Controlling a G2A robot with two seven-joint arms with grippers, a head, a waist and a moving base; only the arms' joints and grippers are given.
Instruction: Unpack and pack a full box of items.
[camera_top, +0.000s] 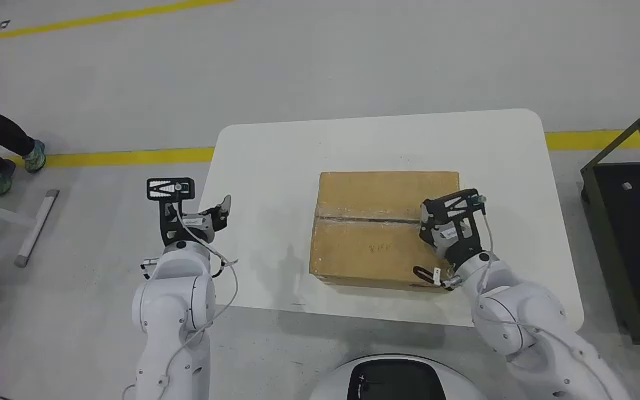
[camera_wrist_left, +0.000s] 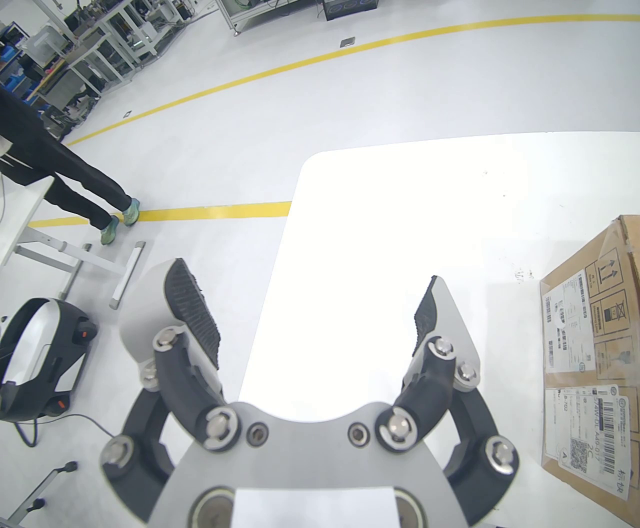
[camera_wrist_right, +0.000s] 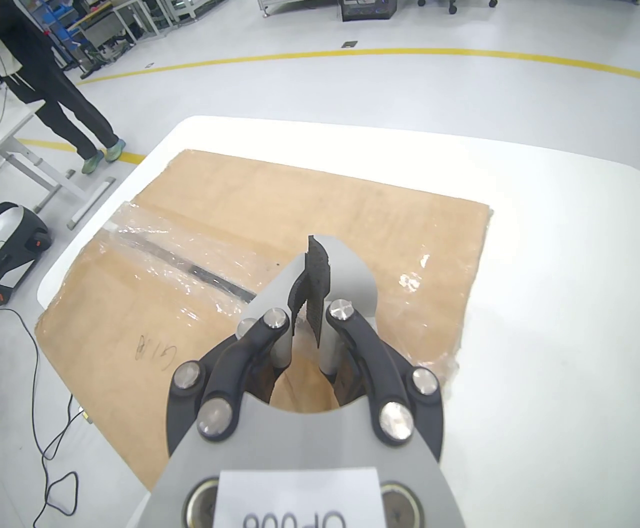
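Note:
A brown cardboard box (camera_top: 375, 225) sits closed on the white table (camera_top: 270, 170), its flaps sealed along the middle seam with clear tape (camera_wrist_right: 165, 255). Printed labels cover the box side (camera_wrist_left: 585, 380) seen from the left wrist. My right gripper (camera_top: 455, 215) hovers over the box's right end, near the seam, fingers (camera_wrist_right: 315, 280) pressed together with nothing between them. My left gripper (camera_top: 195, 205) hangs at the table's left edge, well apart from the box, wide open and empty, pads (camera_wrist_left: 192, 310) facing each other.
Bare table surface lies all around the box, widest at the left and right. A dark cabinet (camera_top: 612, 235) stands off the right edge. On the floor to the left are a white bench leg (camera_top: 35, 228) and a black-and-white device (camera_wrist_left: 35, 355) with cables.

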